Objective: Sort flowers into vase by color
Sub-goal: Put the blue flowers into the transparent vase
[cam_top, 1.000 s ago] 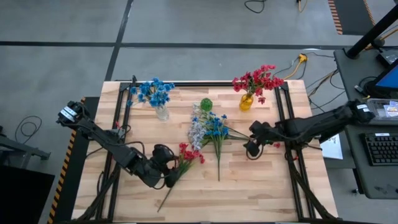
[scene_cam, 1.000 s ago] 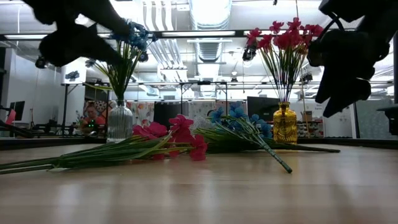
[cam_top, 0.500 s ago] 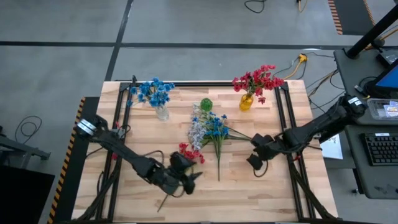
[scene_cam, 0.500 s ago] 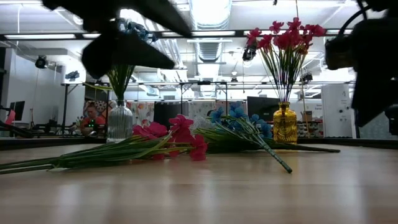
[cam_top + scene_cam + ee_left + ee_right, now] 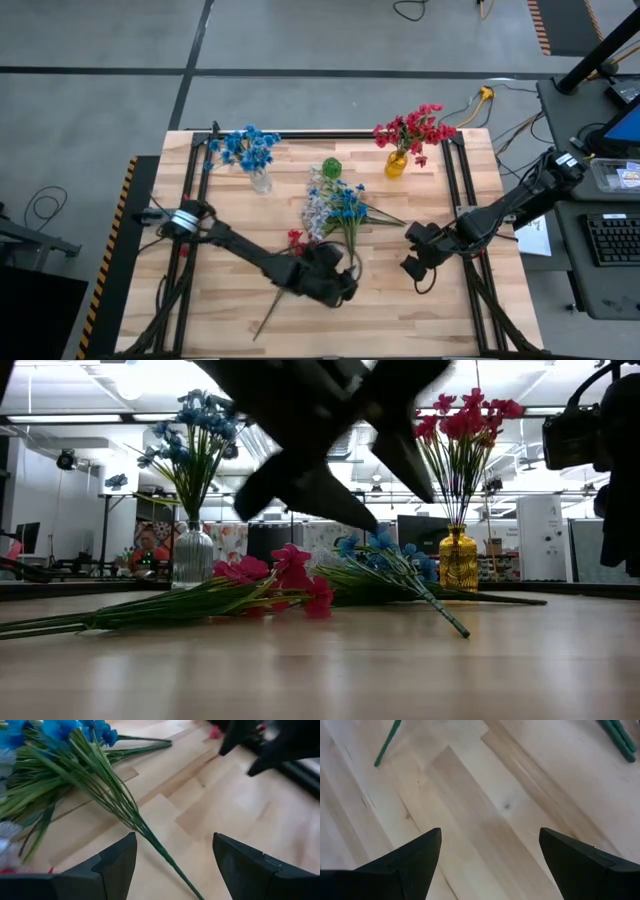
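Swinging across, your left gripper [image 5: 345, 288] leaves the red spray [image 5: 292, 262]; it hangs empty, fingers apart, over the blue stem [image 5: 150, 840].

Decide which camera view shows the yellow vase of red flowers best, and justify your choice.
The low view: the yellow vase stands in full profile, unblocked, red flowers above. The high view shows it small from above. Neither wrist view shows it.

Pale wooden table [image 5: 420, 310] with black rails. Bright blue flowers [image 5: 246, 146] in a clear vase [image 5: 260, 181], red flowers [image 5: 413, 128] in a yellow vase [image 5: 396, 164]. Loose blue sprays [image 5: 347, 205], white sprays [image 5: 316, 212] and red sprays [image 5: 296, 240] have green stems.
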